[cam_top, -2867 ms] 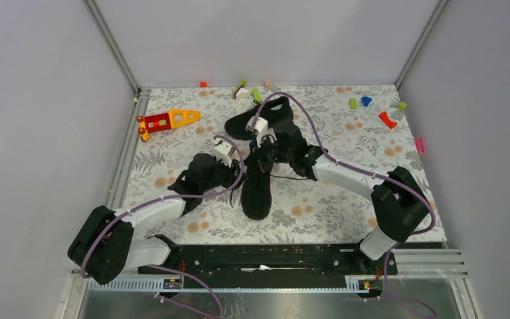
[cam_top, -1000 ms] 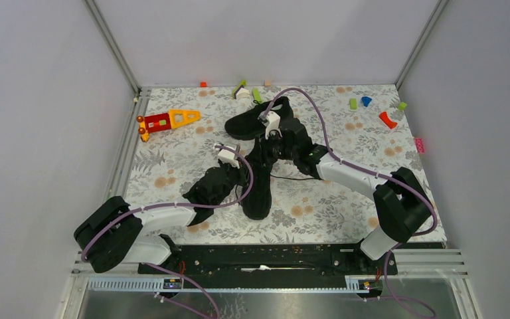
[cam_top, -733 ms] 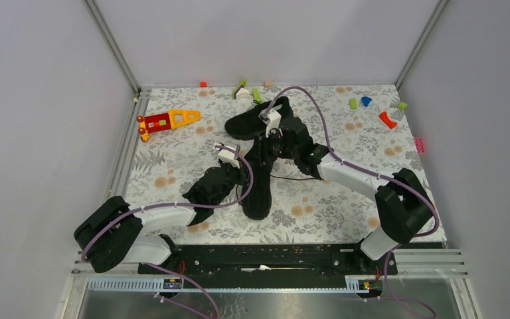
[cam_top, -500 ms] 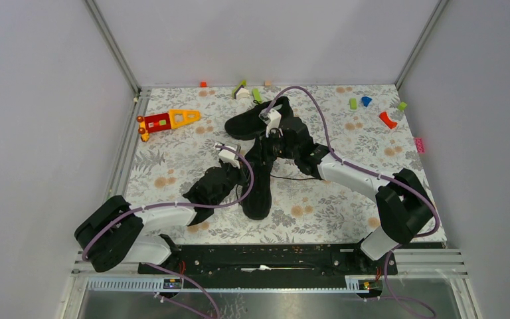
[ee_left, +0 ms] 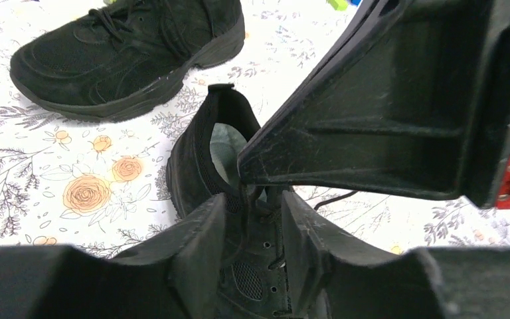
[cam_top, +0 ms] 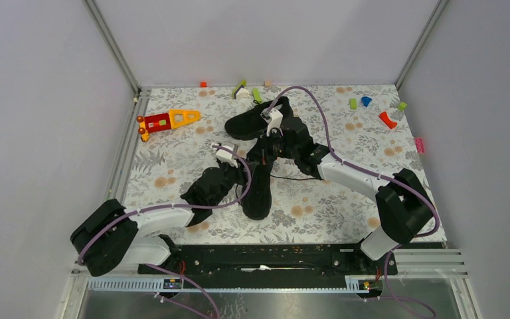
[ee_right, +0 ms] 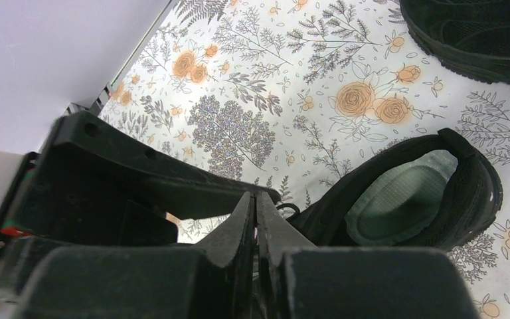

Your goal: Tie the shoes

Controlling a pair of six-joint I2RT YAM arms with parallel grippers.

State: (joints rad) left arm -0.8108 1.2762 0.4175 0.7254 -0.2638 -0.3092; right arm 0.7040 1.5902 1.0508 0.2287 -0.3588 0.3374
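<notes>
Floral-patterned table (cam_top: 345, 193): carries both shoes near its middle, with toys toward the far side. Near shoe (cam_top: 257, 193): stands upright on its sole, toe toward my bases, heel away, and the pale grey insole shows through the open collar in both wrist views. Far shoe (cam_top: 249, 123): also on its sole, lying crosswise just beyond the near shoe's heel with its toe to the left; the left wrist view shows a strip of table between the two. My left claw (cam_top: 240, 167) is at the left flank of the near shoe, over the lacing. Its two fingers (ee_left: 196, 242) stand apart and a strand of lace (ee_left: 244, 222) passes through the gap, free of both pads. My right claw (cam_top: 266, 149) is over the same shoe from the right, near the collar. Its fingers are pressed together with only a seam between them, and I cannot tell whether a lace is caught there. Red and yellow toy (cam_top: 167, 120): far left, well apart from the shoes. Small blocks (cam_top: 387, 119): scattered along the far edge. One thin lace end trails onto the table to the right of the near shoe.
</notes>
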